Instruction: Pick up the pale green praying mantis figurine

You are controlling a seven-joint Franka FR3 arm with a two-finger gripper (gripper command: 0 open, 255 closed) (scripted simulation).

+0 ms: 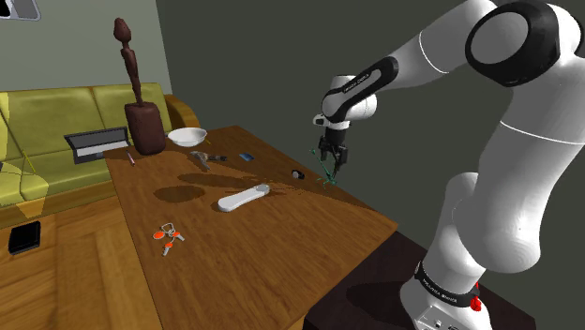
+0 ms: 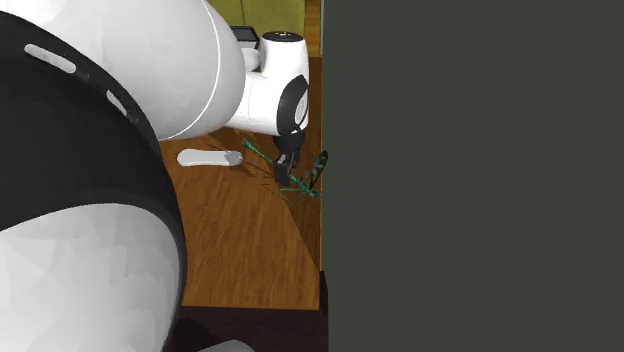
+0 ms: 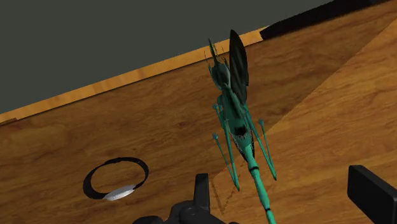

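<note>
The gripper (image 3: 284, 184) holds its fingers spread astride the mantis (image 3: 236, 124), seemingly not touching; centre on its slim body, then close gently.

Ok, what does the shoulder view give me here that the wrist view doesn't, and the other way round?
The shoulder view adds the green sofa, dark carved statue, white bowl, white remote and orange-tagged keys. The wrist view adds the tool's fingers standing apart, the mantis figurine's tail between them, untouched. Both share the teal-green mantis figurine, the black ring beside it and the wooden table.
</note>
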